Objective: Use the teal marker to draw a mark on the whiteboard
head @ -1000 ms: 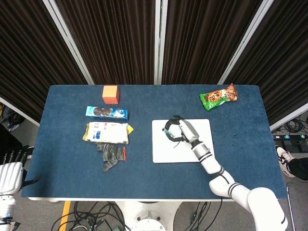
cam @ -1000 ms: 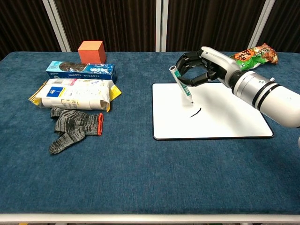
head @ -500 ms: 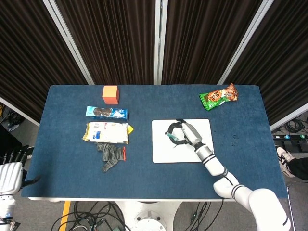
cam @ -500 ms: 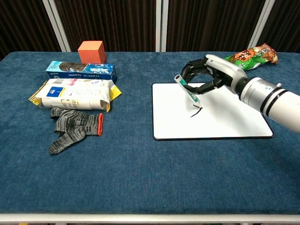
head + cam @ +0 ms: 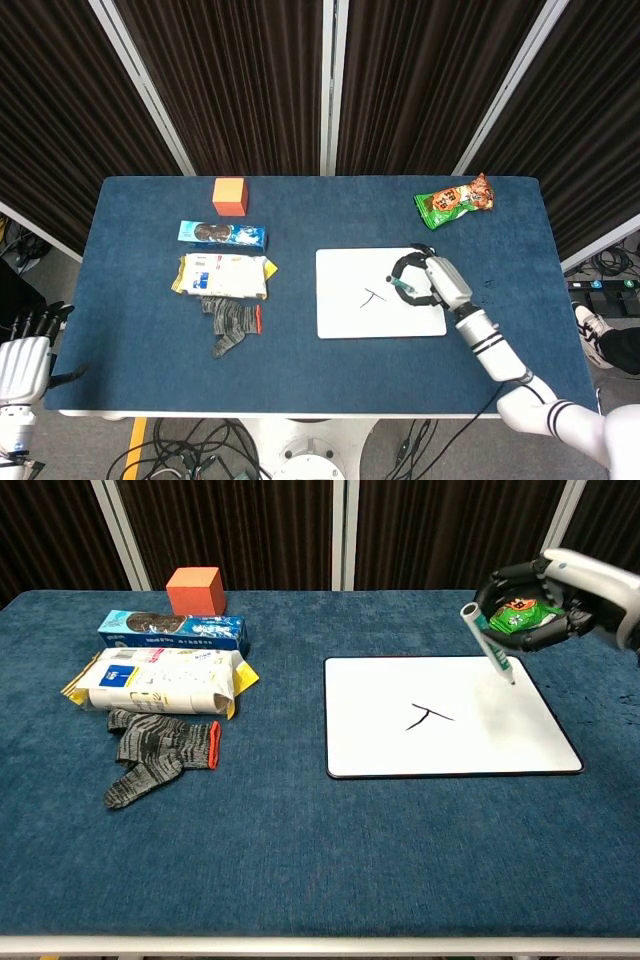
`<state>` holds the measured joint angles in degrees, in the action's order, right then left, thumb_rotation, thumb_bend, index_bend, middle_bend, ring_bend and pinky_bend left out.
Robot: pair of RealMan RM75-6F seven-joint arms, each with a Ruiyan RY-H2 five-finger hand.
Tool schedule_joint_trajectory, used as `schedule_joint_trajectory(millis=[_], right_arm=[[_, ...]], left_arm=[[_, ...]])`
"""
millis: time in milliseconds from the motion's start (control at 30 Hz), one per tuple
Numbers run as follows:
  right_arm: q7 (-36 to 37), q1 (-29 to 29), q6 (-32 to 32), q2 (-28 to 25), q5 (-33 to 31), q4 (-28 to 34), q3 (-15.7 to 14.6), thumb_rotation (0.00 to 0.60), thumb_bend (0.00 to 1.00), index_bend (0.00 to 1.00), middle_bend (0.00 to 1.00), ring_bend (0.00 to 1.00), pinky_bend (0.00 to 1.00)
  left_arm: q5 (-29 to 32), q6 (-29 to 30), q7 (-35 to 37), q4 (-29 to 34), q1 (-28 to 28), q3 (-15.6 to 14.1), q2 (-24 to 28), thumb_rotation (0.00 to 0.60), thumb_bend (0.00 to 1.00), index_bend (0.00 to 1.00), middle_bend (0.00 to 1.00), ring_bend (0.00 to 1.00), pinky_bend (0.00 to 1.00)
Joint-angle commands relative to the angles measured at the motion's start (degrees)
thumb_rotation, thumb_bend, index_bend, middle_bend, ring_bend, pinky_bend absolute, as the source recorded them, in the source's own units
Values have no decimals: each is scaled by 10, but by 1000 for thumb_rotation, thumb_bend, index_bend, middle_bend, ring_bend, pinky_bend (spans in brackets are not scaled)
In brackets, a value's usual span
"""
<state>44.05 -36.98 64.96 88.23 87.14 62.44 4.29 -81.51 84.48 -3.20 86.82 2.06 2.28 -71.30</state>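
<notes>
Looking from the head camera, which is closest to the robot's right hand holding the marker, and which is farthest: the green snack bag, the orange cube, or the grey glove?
From the right hand:
1. Green snack bag, at the table's far right, just beyond the hand.
2. Grey glove, left of the whiteboard, towards the near side.
3. Orange cube, at the far left.

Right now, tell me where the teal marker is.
The teal marker is gripped by the right hand, tip down over the right part of the whiteboard, right of the drawn mark.

1 whiteboard; 1 teal marker; 1 orange cube; 1 glove; 3 snack packs: cookie box, wafer bag, green bag
</notes>
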Motion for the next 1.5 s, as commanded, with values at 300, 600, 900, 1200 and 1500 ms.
schedule_joint_trajectory(millis=[300, 600, 900, 1200, 1500], right_arm=[[-449, 46, -51, -124, -53, 68, -37, 600, 507, 626, 552, 288, 99], [-521, 52, -94, -58, -77, -38, -45, 600, 497, 599, 508, 250, 84], [-496, 46, -107, 7, -56, -153, -48, 600, 492, 575, 484, 234, 59], [-468, 33, -96, 37, -9, -197, -63, 600, 466, 554, 468, 230, 38], [-436, 26, -72, 43, 43, -223, -90, 600, 466, 398, 380, 154, 0]], left_arm=[[-7, -4, 2, 3, 2, -4, 0, 600, 67, 171, 106, 24, 0], [-9, -8, -9, 15, 5, -5, 3, 600, 66, 170, 106, 24, 0], [-3, -9, -18, 24, 4, -6, 7, 600, 67, 171, 106, 24, 0], [-1, -6, -20, 26, 1, -7, 7, 600, 67, 170, 106, 24, 0], [-1, -3, -22, 28, -1, -6, 8, 600, 67, 170, 106, 24, 0]])
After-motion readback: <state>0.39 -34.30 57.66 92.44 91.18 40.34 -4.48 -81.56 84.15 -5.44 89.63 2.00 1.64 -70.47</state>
